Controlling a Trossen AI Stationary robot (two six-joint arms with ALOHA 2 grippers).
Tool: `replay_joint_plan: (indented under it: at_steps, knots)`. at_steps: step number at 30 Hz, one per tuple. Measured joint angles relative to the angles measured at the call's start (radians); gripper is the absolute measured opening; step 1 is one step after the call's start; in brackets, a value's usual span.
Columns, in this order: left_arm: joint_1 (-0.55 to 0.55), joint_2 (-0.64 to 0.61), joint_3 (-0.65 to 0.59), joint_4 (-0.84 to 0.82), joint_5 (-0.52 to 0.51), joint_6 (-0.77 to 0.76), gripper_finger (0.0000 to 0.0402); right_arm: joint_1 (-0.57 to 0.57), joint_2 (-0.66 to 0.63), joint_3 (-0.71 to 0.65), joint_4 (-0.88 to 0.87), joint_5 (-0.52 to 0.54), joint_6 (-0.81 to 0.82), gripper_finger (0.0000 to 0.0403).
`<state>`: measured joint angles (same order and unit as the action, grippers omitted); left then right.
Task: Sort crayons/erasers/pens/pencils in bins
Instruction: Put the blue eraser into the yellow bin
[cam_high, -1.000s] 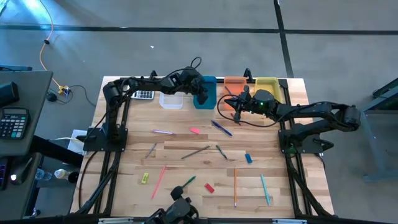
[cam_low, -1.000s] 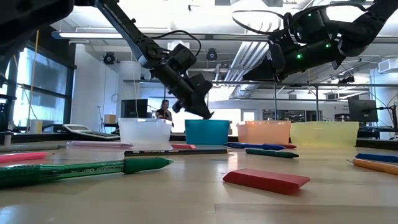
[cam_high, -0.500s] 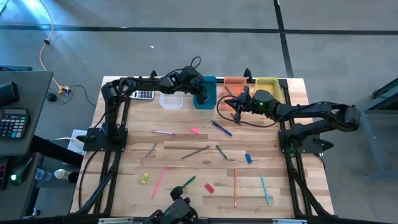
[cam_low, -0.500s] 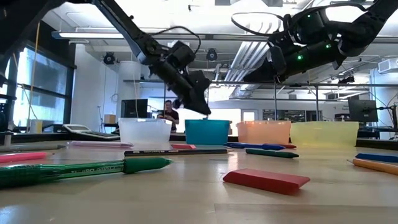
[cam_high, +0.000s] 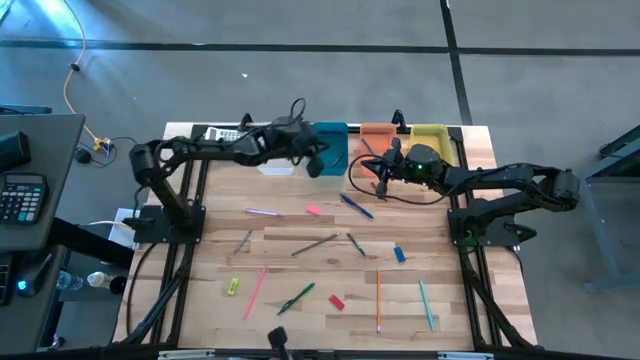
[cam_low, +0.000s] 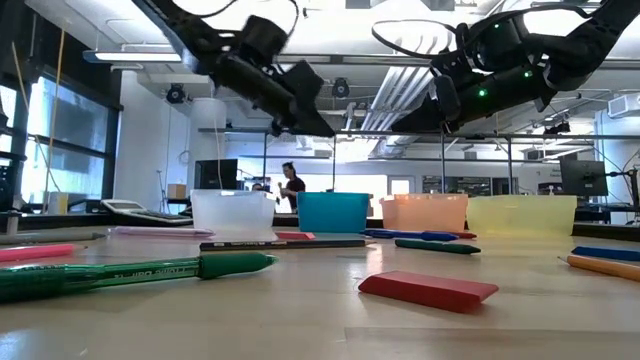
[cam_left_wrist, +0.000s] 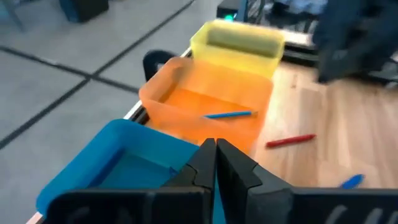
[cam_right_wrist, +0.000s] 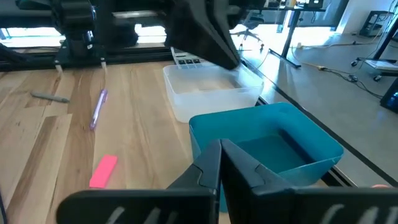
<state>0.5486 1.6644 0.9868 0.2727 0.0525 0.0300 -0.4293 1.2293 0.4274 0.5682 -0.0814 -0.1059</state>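
Wooden plank surface (cam_high: 300, 215), four matching rectangular plastic bins in a row along the far edge: clear bin (cam_high: 277, 160) leftmost, blue bin (cam_high: 331, 143) next, then orange bin (cam_high: 377, 137), yellow bin (cam_high: 430, 138) rightmost. Orange bin holds a blue pen (cam_left_wrist: 229, 114); blue bin holds a thin pen or pencil; clear bin looks bare; yellow bin's contents cannot be told. Left claw (cam_high: 314, 164) raised above the surface by the blue bin's near-left corner, fingers pressed together, nothing in them. Right claw (cam_high: 379, 172) hangs above the surface just near of the orange bin, fingers closed too, holding nothing. Erasers lie loose on the wood: pink eraser (cam_high: 314, 210) mid-surface, blue eraser (cam_high: 399, 254) right of centre, yellow eraser (cam_high: 233, 287) near left, red eraser (cam_high: 336, 301) near centre, a flat chunky block. Thin sticks are scattered around them, including a green pen (cam_high: 297, 298) beside the red eraser. Grey keypad calculator (cam_high: 223, 133) sits at the far left edge.
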Motion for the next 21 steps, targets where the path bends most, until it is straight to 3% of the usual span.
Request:
replay_joint_plan:
  at_steps: [8, 15, 21]
  knots:
    - [-0.062, -0.156, -0.281, 0.257, -0.053, -0.052, 0.0001, 0.004, 0.000, 0.000, 0.000, 0.001, 0.003, 0.0000]
    - [-0.086, -0.263, -0.501, 0.485, -0.054, -0.079, 0.0001, 0.044, 0.000, 0.000, 0.021, 0.066, -0.005, 0.0000]
    - [-0.087, -0.358, -0.641, 0.548, -0.038, -0.079, 0.0000, 0.103, 0.000, 0.006, 0.033, 0.146, 0.025, 0.0000]
